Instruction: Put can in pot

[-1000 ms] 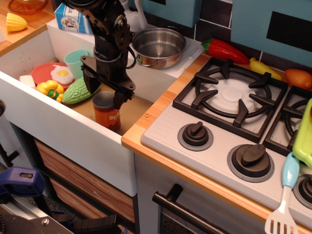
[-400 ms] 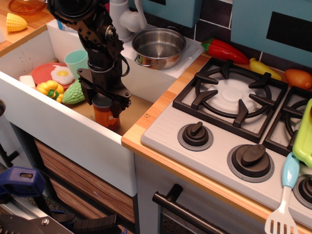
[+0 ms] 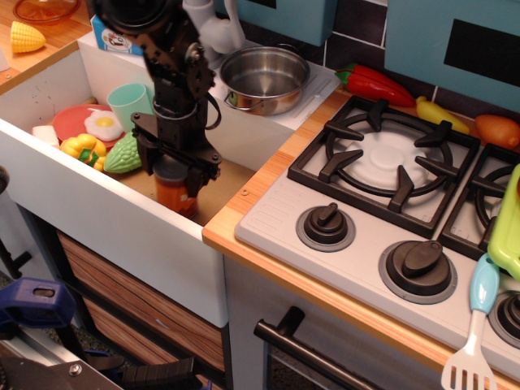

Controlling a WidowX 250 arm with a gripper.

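Observation:
The can, orange-brown with a grey lid, stands upright on the sink floor near the front right corner. My black gripper is lowered over its top, with one finger on each side of the lid. The jaws look as wide apart as before, so I read them as open around the can. The fingers hide only the sides of the lid. The shiny steel pot sits empty on the white ledge behind the sink, up and to the right of the gripper.
Inside the sink lie a mint-green cup, a red plate with a fried egg, a yellow pepper and a green vegetable. A grey faucet stands left of the pot. The stove is at the right.
The gripper has moved down from above the can to straddle its top. In the last half second only the upper arm shifted slightly.

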